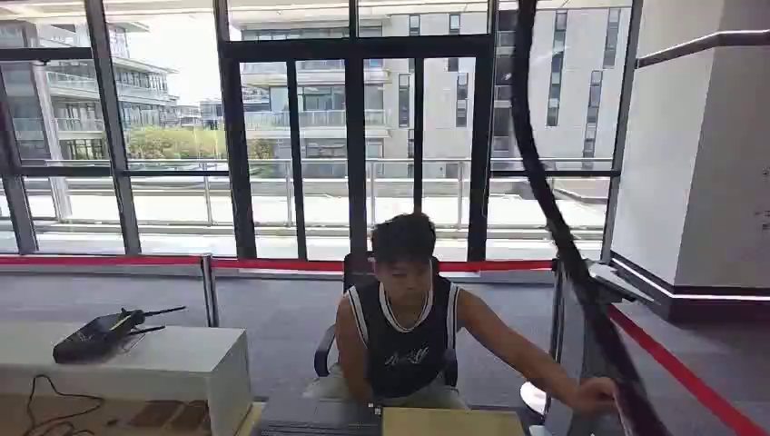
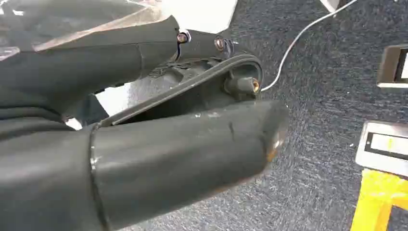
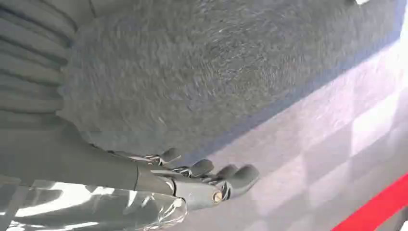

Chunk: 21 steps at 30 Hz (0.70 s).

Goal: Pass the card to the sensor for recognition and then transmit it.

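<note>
My left hand [image 2: 192, 96] hangs over dark blue carpet, its thick thumb [image 2: 183, 159] and a dark finger [image 2: 120, 53] stretched out with a gap between them and nothing in it. My right hand [image 3: 192, 178] hangs above grey carpet and glossy floor, its fingers [image 3: 231, 175] loosely extended and holding nothing. In the head view a black device with antennas [image 1: 98, 334] lies on a white table [image 1: 172, 363] at the left. A person [image 1: 404, 336] sits behind a desk [image 1: 449, 422] straight ahead, one hand [image 1: 595, 395] reaching to a screen [image 1: 581, 354] on the right.
A red barrier tape [image 1: 109, 260] runs across in front of glass doors. A thick black cable [image 1: 545, 200] curves down close to the camera. Near my left hand lie a white cable [image 2: 298, 36], two flat white-framed devices [image 2: 385, 144] and a yellow object [image 2: 380, 202]. A red barrier tape also hangs above the floor on the right.
</note>
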Available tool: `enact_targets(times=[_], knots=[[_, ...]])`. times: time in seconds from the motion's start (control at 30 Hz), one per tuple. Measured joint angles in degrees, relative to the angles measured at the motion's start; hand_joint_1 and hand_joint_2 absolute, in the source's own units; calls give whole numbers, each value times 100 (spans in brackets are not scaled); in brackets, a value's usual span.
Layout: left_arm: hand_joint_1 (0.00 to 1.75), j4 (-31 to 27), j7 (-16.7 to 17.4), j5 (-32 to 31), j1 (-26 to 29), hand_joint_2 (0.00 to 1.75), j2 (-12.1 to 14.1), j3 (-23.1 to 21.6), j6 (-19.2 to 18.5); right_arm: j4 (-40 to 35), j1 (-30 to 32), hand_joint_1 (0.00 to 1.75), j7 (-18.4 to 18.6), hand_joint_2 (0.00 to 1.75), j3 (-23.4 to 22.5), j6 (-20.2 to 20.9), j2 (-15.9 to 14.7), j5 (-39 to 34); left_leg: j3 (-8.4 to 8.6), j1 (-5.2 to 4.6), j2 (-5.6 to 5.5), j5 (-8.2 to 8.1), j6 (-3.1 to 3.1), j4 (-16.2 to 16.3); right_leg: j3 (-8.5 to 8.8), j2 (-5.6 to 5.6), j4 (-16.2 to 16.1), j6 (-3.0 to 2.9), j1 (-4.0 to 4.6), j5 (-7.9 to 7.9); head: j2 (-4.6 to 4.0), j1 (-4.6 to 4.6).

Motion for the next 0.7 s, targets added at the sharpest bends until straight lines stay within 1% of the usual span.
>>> enact_targets(times=[0.03, 0.07, 0.1, 0.13, 0.2, 0.23, 0.3, 0.43, 0.53, 0.7], knots=[[0, 6, -9, -15, 7, 0, 4, 24, 0, -269, 107, 0, 354, 175, 382, -67, 15, -522, -1, -2, 1, 0, 0, 1, -1, 0, 0, 0, -2, 0, 0, 2], [0, 13, -20, -26, 10, 0, 7, 37, 0, -582, 224, 0, 755, 175, 803, -235, -20, -1069, -6, -4, 2, 0, 0, 1, 0, 1, 1, 0, -6, 0, 0, 0], [0, 22, -35, -42, 13, 0, 7, 57, 0, -942, 350, 0, 1089, 175, 1342, -452, -67, -1507, -12, -5, 6, 1, 2, 0, -6, 2, 7, 2, -14, 2, 0, 2], [0, 26, -50, -55, 22, 0, 7, 72, -2, -1250, 422, 0, 1270, 175, 1848, -619, -118, -1653, -15, -7, 16, 1, 1, -1, -15, 11, 15, 3, -21, 5, 0, 4], [0, 35, -79, -66, 15, 0, 7, 87, -15, -1788, 446, 0, 1514, 175, 2769, -719, -166, -1627, -15, -18, 62, -2, -1, -3, -26, 62, 18, -1, -23, 18, 0, -2], [0, 35, -98, -74, 4, 0, 7, 101, -22, -2057, 446, 0, 1602, 175, 3215, -735, -186, -1537, -8, -17, 82, -2, -1, -4, -26, 76, 16, -2, -19, 19, 0, -4], [0, 35, -133, -92, -3, 0, 2, 111, -28, -2494, 450, 0, 1724, 175, 3939, -741, -201, -1377, -5, -16, 82, -1, 0, -4, -25, 77, 17, -4, -18, 20, 0, -4], [0, 35, -164, -142, 8, 0, -9, 116, -31, -3185, 410, 0, 1868, 175, 5222, -746, -199, -1161, -13, -11, 43, 24, -6, -4, -31, 40, 18, -3, -13, 26, 0, -2], [0, 39, -164, -149, 9, 0, -9, 122, -31, -3552, 336, 0, 1960, 175, 5968, -739, -212, -1036, -17, -5, 25, 30, -10, -4, -30, 27, 19, -4, -8, 27, 0, 2], [0, 48, -171, -149, 9, 0, -9, 188, -20, -3916, 196, 0, 2093, 175, 6843, -606, -240, -658, -20, -3, 22, 31, -10, -4, -31, 25, 19, -5, -5, 27, 0, 4]])
